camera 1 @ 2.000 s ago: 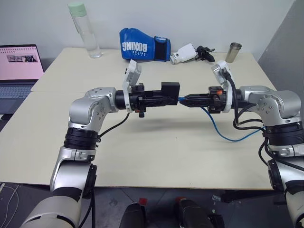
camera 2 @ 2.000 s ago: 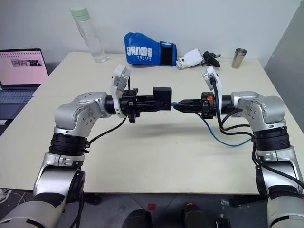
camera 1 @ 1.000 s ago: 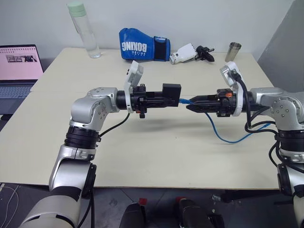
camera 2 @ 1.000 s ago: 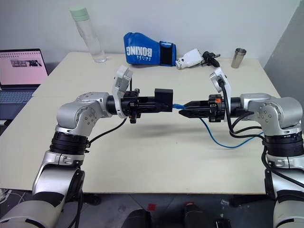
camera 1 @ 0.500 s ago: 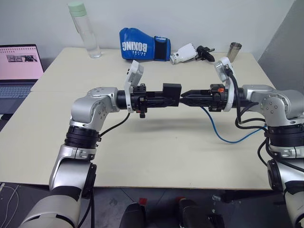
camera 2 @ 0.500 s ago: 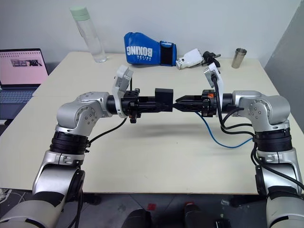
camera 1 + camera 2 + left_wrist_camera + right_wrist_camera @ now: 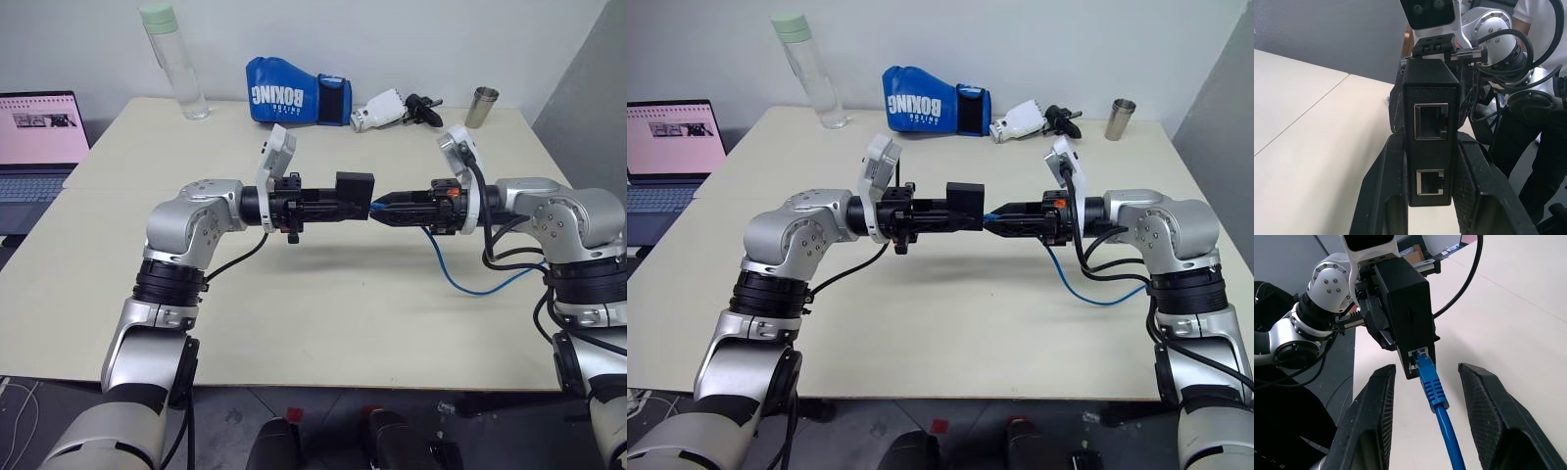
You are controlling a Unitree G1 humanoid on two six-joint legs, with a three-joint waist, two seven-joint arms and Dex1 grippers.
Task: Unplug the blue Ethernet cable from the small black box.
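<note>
My left gripper (image 7: 359, 200) is shut on the small black box (image 7: 355, 186), holding it level above the table; two empty ports show on the box's face (image 7: 1431, 121). The blue Ethernet cable (image 7: 446, 269) has its plug seated in a port on the box's right end (image 7: 1422, 357). From there it droops in a loop to the tabletop. My right gripper (image 7: 377, 208) faces the box from the right. It is open, one finger (image 7: 1376, 421) on each side of the plug and neither touching it.
The cream table (image 7: 294, 313) carries a clear bottle (image 7: 174, 64), a blue boxing glove (image 7: 294, 93), a white device (image 7: 382, 110) and a metal cup (image 7: 481, 106) along its far edge. A laptop (image 7: 39, 127) sits at far left. A person in white (image 7: 1535, 19) stands beyond my right arm.
The right arm is where it was, but its gripper has opened wider. The left arm and the box have stayed still.
</note>
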